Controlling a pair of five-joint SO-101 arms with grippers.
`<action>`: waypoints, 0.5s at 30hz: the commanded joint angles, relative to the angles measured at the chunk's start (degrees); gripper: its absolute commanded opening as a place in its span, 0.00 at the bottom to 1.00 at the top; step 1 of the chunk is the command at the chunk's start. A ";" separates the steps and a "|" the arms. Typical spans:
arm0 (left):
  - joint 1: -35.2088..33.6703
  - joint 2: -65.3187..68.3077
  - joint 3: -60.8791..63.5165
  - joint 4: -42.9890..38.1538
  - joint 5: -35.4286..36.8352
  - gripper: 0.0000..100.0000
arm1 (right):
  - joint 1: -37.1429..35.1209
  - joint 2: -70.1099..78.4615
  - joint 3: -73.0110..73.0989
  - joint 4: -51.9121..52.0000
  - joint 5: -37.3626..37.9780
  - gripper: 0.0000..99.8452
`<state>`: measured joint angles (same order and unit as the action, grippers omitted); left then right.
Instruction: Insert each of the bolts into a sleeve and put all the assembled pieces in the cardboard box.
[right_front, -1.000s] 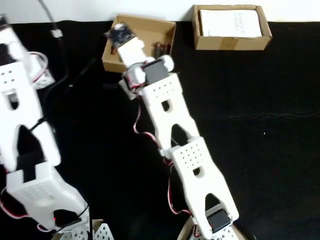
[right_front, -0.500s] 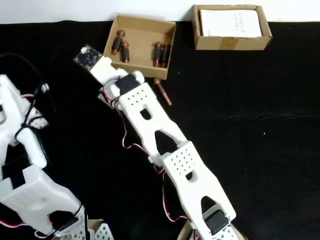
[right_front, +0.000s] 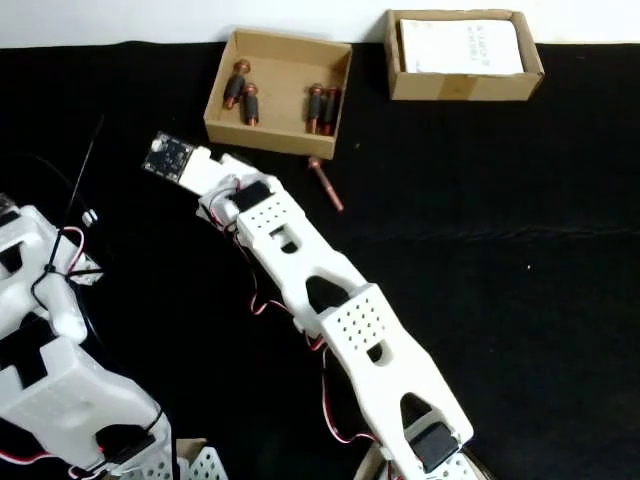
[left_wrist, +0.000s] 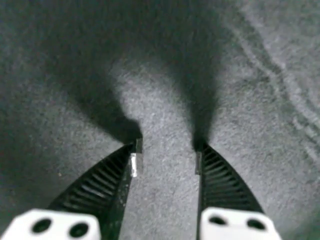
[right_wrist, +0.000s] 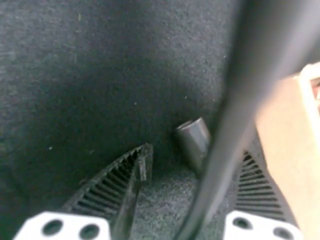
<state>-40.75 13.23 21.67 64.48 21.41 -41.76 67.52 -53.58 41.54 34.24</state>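
Currently: right jaws wide, sleeve (right_wrist: 193, 138) seemingly between them — centre, close gently; left jaws wide, empty; bolt (right_front: 327, 186) loose.

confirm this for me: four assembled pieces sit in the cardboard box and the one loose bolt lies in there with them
Not quite. The bolt is not in the box: the high view shows it lying outside, on the black cloth just in front of the box's near wall. The rest holds: four pieces do sit in the box.
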 joint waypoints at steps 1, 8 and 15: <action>-0.04 -1.89 0.13 -2.46 0.70 0.18 | 2.15 3.91 -4.62 -1.54 0.97 0.25; 0.04 -1.89 0.22 -2.73 0.62 0.18 | 2.68 10.15 -10.24 -1.19 1.67 0.10; 0.04 -1.80 0.22 -2.81 0.62 0.18 | 2.68 10.07 -11.82 2.86 1.58 0.01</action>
<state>-40.66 13.23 21.85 63.25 21.41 -40.26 76.57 -64.57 41.36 35.38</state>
